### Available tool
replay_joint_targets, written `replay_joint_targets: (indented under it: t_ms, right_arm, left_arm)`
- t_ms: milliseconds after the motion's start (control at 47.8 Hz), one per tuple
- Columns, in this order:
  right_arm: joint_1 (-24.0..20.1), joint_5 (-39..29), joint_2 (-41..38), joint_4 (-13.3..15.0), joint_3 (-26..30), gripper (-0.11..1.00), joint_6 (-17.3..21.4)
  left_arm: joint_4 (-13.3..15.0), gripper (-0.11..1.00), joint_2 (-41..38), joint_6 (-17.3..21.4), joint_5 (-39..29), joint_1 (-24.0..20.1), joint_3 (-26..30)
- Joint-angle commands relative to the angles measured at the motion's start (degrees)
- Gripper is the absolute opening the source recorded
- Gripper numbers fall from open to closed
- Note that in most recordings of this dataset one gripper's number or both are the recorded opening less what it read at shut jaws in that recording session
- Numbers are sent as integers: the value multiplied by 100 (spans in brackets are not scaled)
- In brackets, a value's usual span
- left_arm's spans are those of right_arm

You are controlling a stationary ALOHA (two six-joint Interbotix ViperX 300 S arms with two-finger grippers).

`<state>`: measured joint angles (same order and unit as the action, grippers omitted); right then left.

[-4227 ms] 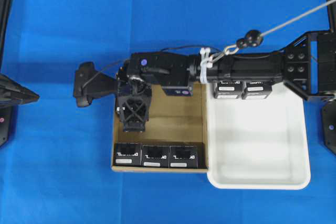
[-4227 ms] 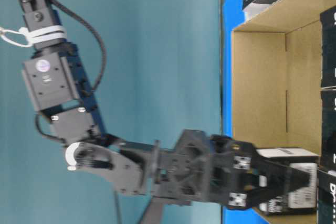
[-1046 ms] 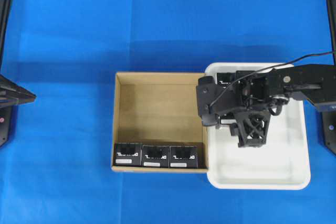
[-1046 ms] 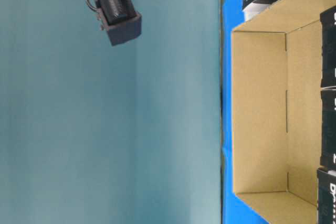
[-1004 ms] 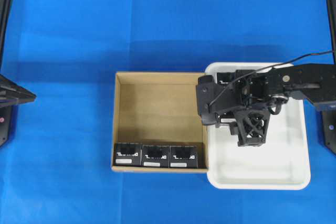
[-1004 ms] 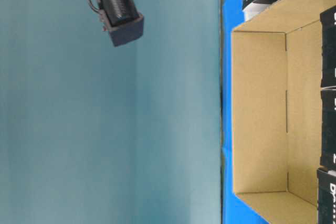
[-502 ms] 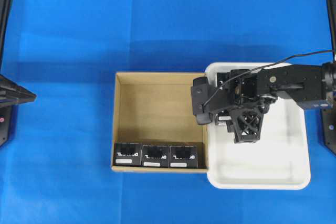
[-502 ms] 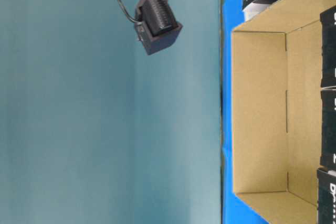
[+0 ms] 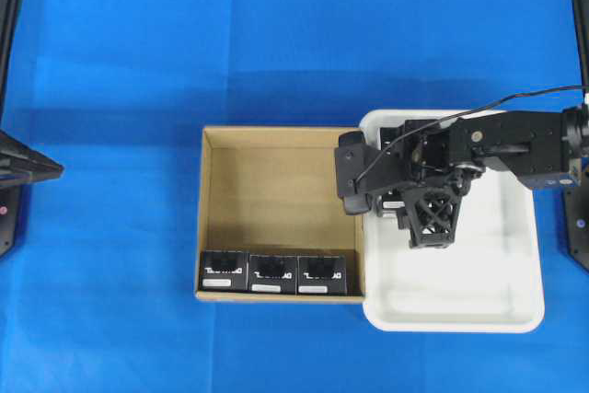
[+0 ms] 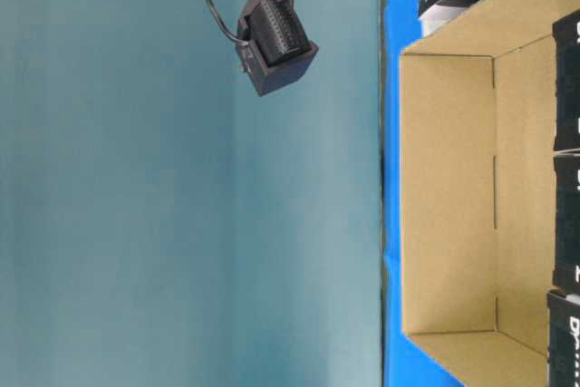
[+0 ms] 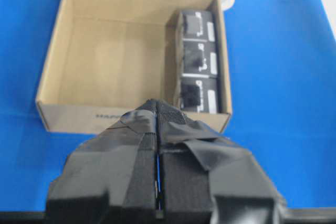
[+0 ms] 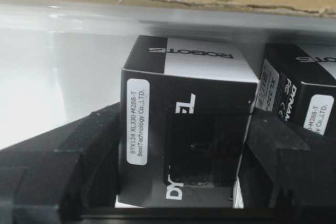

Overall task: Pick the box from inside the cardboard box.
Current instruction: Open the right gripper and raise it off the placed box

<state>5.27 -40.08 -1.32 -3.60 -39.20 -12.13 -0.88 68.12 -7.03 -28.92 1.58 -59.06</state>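
**benchrat:** Since the earlier shot the right gripper (image 9: 431,227) has left the cardboard box (image 9: 213,218) and is now over the white tray (image 9: 515,310), right next to the carton's right wall. Only three black boxes (image 9: 273,273) are left in the carton, in a row against its near wall; a fourth one sat apart from them before.

**servo_sam:** So the box (image 12: 178,124) came along? What's the claw doing?

**benchrat:** Yep. In the right wrist view the jaws stand partway apart, one on each side of the box, and they look pressed against it, so I'd call it held. Another boxed unit (image 12: 296,98) sits just beside it in the tray, on the side away from the carton's near wall. The left gripper (image 11: 157,129) is parked off to the carton's left, jaws pressed together with nothing between them.

**servo_sam:** What could bite from here?

**benchrat:** My guess: the neighbour is so close that the jaw on that side could shove it when the claw spreads. And if the box isn't resting on the tray floor yet (can't tell from these views), letting go early drops it or tips it onto its neighbour.
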Motion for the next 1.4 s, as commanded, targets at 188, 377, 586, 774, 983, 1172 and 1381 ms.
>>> replay_joint_targets:
  t_ms: [188, 377, 586, 774, 983, 1172, 1381]
  right_arm:
    - [-9, 18, -18, -18, 53, 63, 35]
    - [-9, 9, -9, -18, 88, 97, 79]
    - [-35, -378, 158, -70, 352, 95, 185]
    - [-35, -853, 545, -70, 615, 95, 396]
    - [-9, -984, 1011, -62, 765, 95, 448]
    - [26, -1011, 1222, -62, 800, 95, 448]
    - [26, -1011, 1345, -62, 809, 95, 510]
  left_arm:
    - [-9, -5, -79, -9, 53, -9, 158]
    - [-18, -5, -79, -9, 53, -9, 158]
    - [-9, -5, -88, -9, 53, 0, 158]
    - [-18, -5, -88, -9, 53, -9, 158]
    - [-9, -5, -88, 9, 53, 0, 158]
    - [-18, -5, -79, 9, 53, 0, 167]
    - [-9, -5, -79, 9, 44, 0, 167]
